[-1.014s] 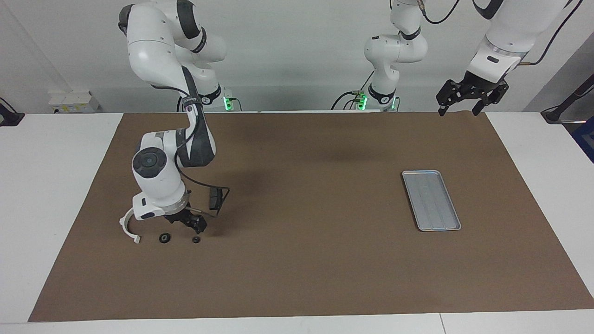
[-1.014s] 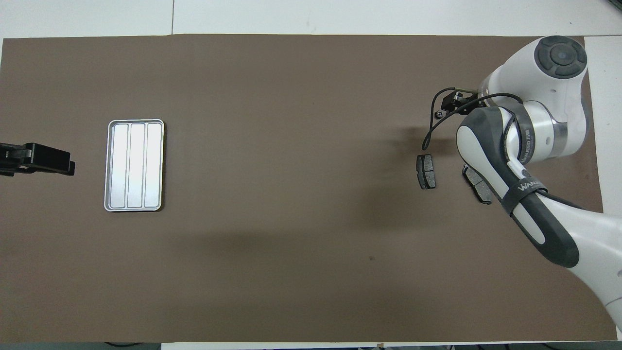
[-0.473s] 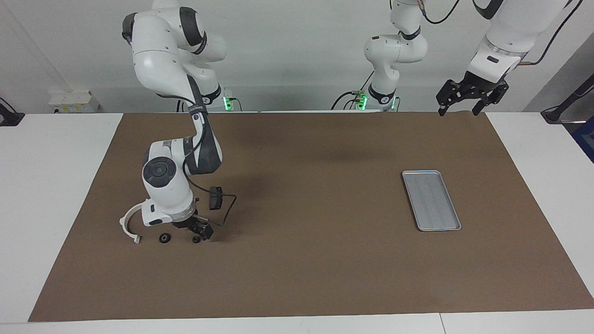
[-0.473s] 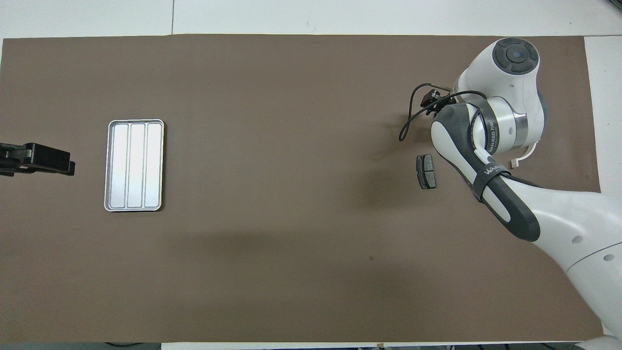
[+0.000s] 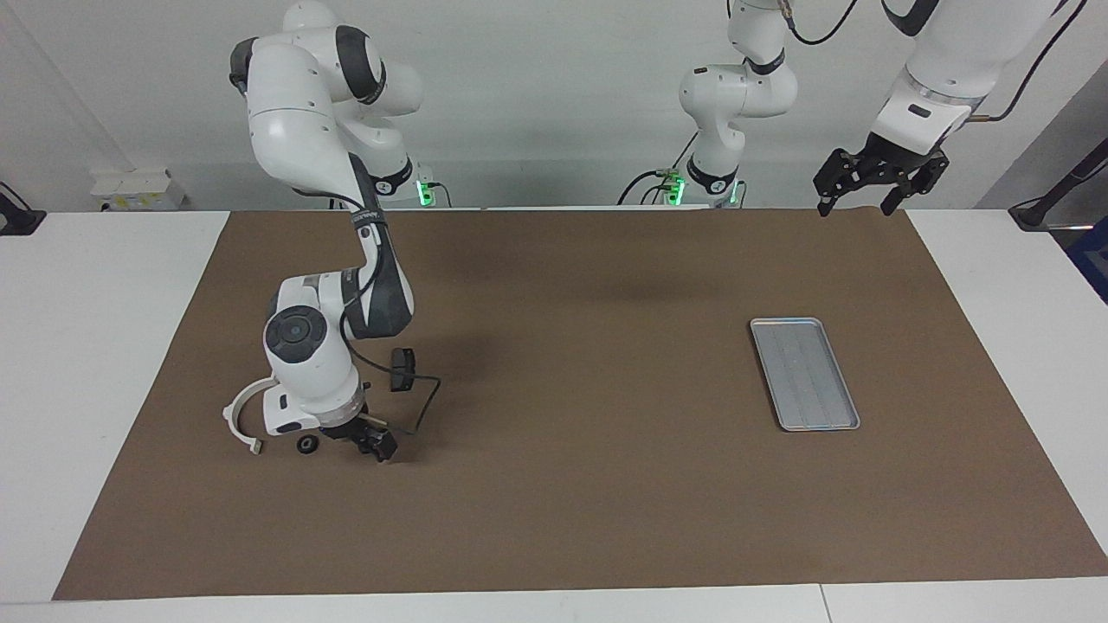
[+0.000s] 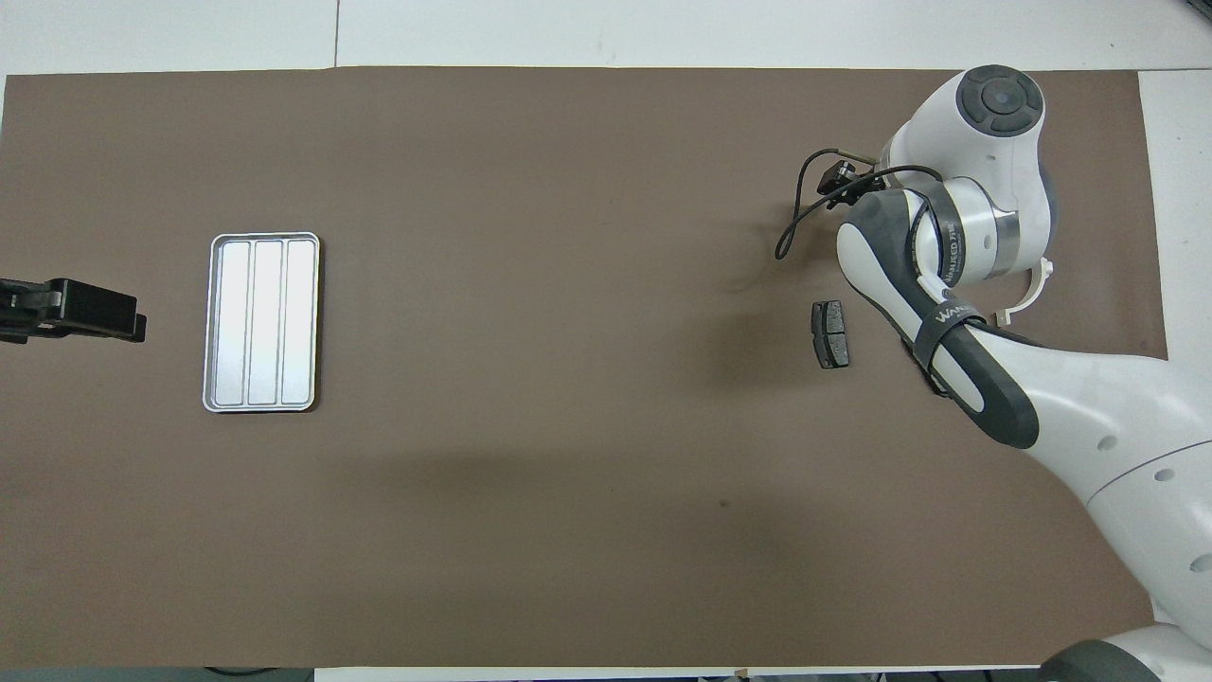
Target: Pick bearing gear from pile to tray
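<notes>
While the right tool [image 5: 378, 447] stands low, jaws open and empty, beside a black round piece [image 5: 305, 445], only the facing view shows that piece; the left tool [image 5: 868, 184] waits open

Lighting: bright and even in both views, seemingly from overhead. Shadows: soft-edged and diffuse; a dark patch lay on the brown mat [image 5: 554, 484] beside the right arm [image 5: 338, 285], a fainter band sat nearer the robots at mid-table, and in the overhead view a wide dim band crossed the mat [image 6: 568, 568] near the robots' end. Glare: the tray [image 6: 261, 323] shone near-white from above (its ridges still legible), duller grey in the facing view [image 5: 804, 374]. Sharpness: crisp overall, no motion blur on the arm. Distortion: table edges ran nearly straight. Green indicator lights [image 5: 423, 192] glowed at the bases.
</notes>
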